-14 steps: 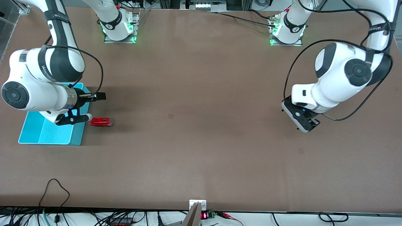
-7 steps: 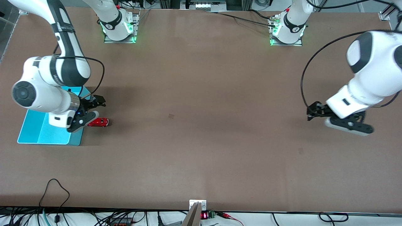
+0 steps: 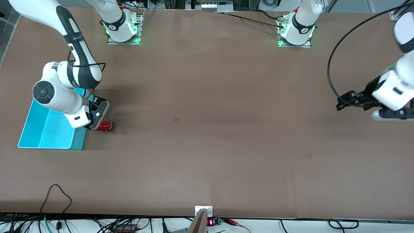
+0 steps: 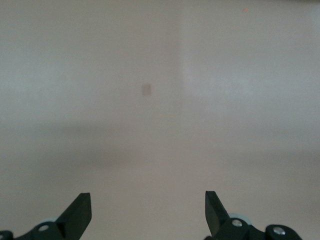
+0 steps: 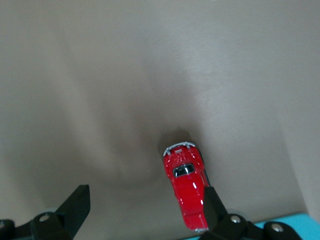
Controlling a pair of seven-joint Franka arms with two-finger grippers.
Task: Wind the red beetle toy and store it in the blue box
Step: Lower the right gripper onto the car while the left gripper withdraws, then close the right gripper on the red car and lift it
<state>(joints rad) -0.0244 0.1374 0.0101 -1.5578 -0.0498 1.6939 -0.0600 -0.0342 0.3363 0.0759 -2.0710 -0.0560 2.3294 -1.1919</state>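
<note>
The tiny glossy red beetle toy car with silvery bumpers (image 3: 104, 126) sits on the brown bench (image 3: 207, 129) just beside the rectangular cyan-blue plastic box with a pale rim (image 3: 48, 129), at the right arm's end of the bench and on the box's side toward the left arm's end. The right gripper (image 3: 97, 124) is low over the toy and the box's edge; in the right wrist view its jaws stand wide apart and hold nothing, with the toy (image 5: 189, 189) lying on the bench close against 1 of the 2 black fingers (image 5: 212, 210), while a corner of the box (image 5: 300, 222) shows at the edge. The left gripper (image 3: 343, 103) hangs over bare bench at the left arm's end, well apart from the toy, its jaws likewise wide and holding nothing, 1 dark finger (image 4: 77, 215) showing on each side.
</note>
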